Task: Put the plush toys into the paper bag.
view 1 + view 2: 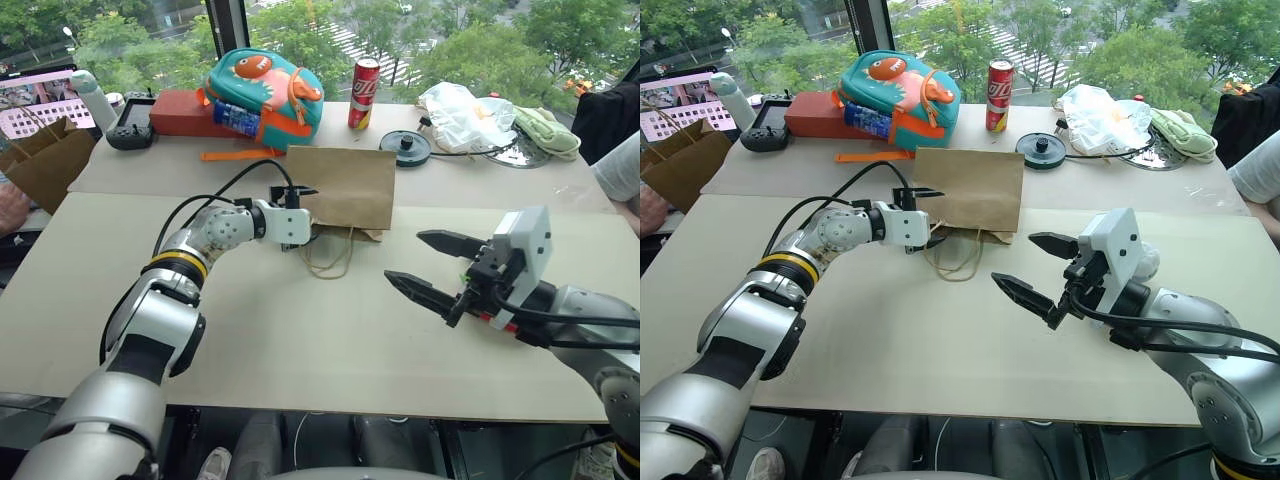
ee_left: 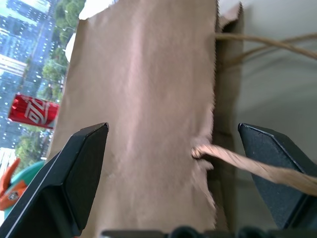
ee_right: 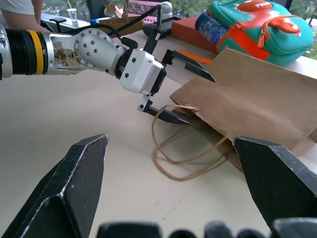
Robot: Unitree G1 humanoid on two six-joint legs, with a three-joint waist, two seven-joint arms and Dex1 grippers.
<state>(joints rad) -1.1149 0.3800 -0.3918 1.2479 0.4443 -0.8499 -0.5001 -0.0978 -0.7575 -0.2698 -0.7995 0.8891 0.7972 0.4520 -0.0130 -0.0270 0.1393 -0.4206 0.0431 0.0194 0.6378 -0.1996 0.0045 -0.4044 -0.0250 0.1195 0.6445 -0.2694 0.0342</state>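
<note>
Kraft paper bag lying flat at table centre, mouth and cord handles toward six o'clock. At its nine o'clock corner, left gripper spread wide, one finger above the bag's edge, one below. Toward four o'clock, well apart, right gripper spread and empty above the board. At twelve o'clock, teal dinosaur backpack and red can. Plush toys not discernible.

Left end effector fingers spread at paper bag mouth, bag flat on counter, cord handles loose, teal backpack behind
</note>
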